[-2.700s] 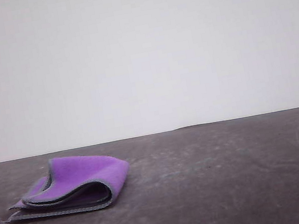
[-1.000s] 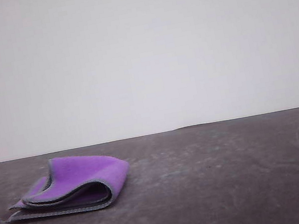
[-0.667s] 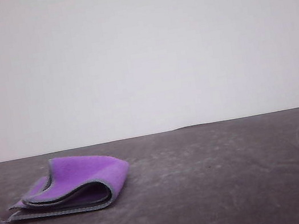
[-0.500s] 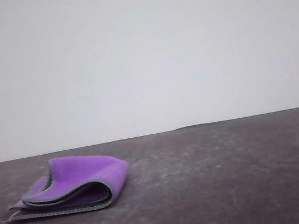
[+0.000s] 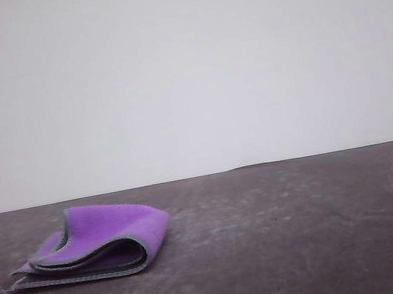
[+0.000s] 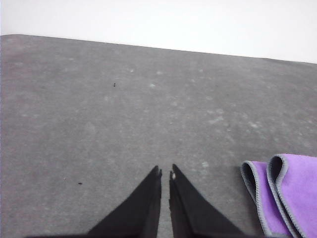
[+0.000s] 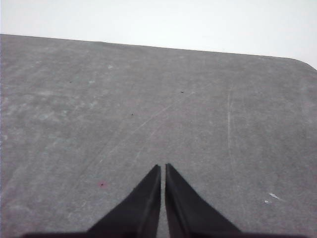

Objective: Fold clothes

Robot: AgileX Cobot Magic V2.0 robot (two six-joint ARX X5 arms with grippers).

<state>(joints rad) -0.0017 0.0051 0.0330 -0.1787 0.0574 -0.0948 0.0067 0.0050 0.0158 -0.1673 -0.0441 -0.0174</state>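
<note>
Cloth [image 5: 96, 245] position: on the left part of the table [image 5: 299, 251], folded over on itself into a loose bundle. Purple face outward on the upper layers; light grey stitched hem traces the curved layer edges, with a dark band just inside it. Upper fold stands rounded and slightly raised rather than pressed flat; lowest layer lies flat on the surface.

In the left wrist view, two stacked purple edges of the cloth [image 6: 280, 196] lie on the table beside the left gripper [image 6: 165, 172], apart from it and not touching. Left gripper fingers are pressed together, tips nearly meeting, holding nothing.

Right gripper [image 7: 163, 167] sits over bare grey table surface [image 7: 148, 99], marked with faint scratches. Its fingers are likewise pressed together, holding nothing.

Plain white wall [image 5: 182, 66] stands behind the table.
</note>
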